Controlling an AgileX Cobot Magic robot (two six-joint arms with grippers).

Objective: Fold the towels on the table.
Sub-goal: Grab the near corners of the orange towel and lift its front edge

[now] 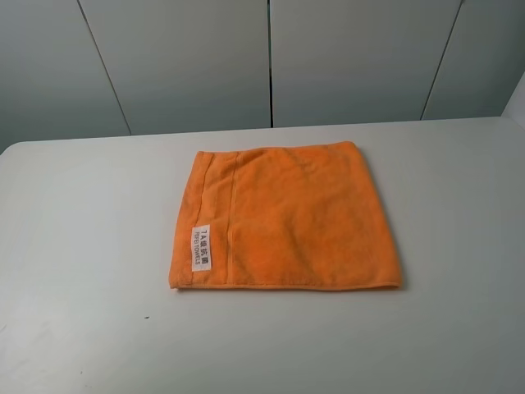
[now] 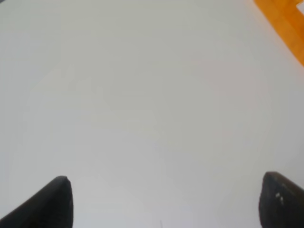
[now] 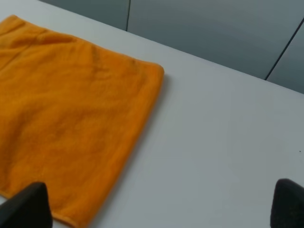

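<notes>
The orange towel [image 1: 283, 217] lies flat in the middle of the white table [image 1: 82, 328], with a stitched border band and a small white label [image 1: 202, 246] along its left side. No arm shows in the exterior high view. My left gripper [image 2: 164, 202] is open and empty over bare table; only a corner of the towel [image 2: 285, 21] shows in its view. My right gripper [image 3: 161, 206] is open and empty, high above the table and well away from the towel.
Grey wall panels [image 1: 271, 57] stand behind the table's far edge. The table's rounded far left corner [image 1: 12, 148] shows in the exterior high view.
</notes>
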